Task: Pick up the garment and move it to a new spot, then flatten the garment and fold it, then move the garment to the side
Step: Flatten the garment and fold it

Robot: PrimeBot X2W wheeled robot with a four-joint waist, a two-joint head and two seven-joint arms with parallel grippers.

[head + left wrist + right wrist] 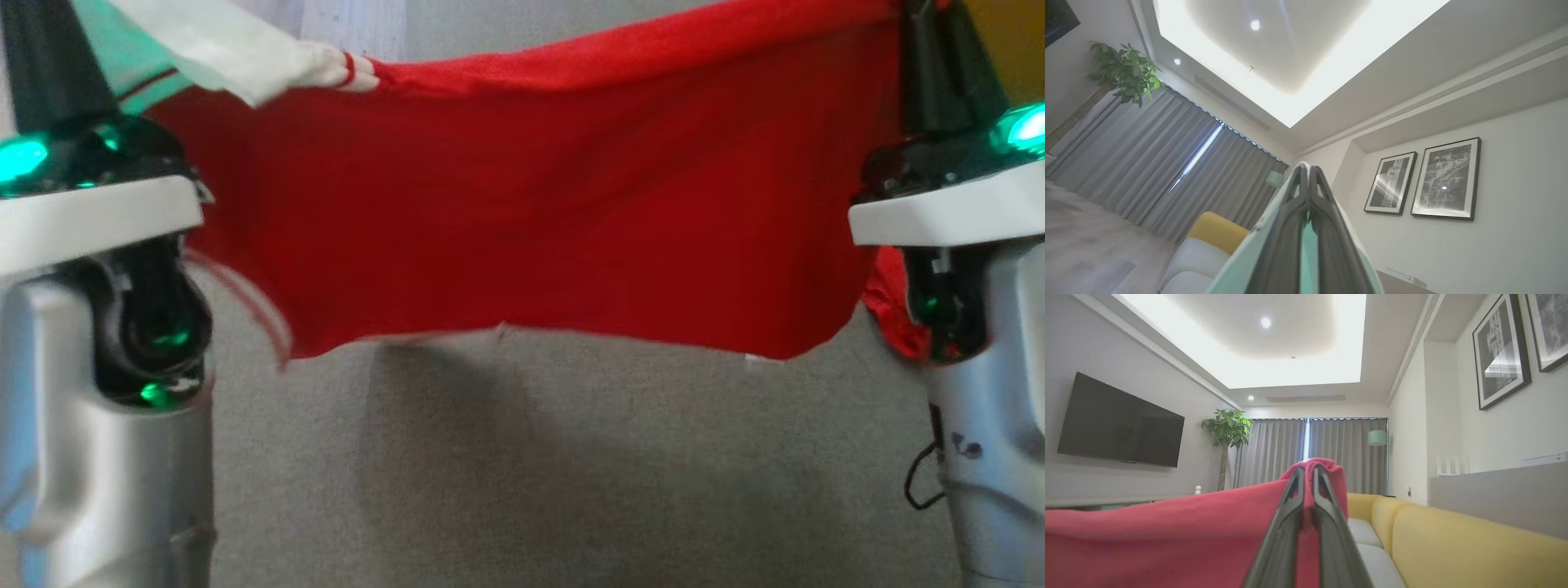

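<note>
The garment (pixel 539 212) is red with a white and mint green part at its upper left, and it hangs spread out in the air above the grey surface. My left gripper (pixel 1308 171) is shut on the mint green edge (pixel 1309 253). Its dark fingers (pixel 45 65) rise at the head view's upper left. My right gripper (pixel 1308 469) is shut on the red cloth (pixel 1167 531), with its fingers (pixel 939 65) at the upper right. The cloth sags a little between the two grips, and its lower hem hangs free.
A grey surface (pixel 531 474) lies below the garment. A yellow sofa (pixel 1453 547) with pale cushions is on the right in the right wrist view. A wall television (pixel 1118 424), a potted plant (pixel 1227 428) and grey curtains (pixel 1290 453) stand farther off.
</note>
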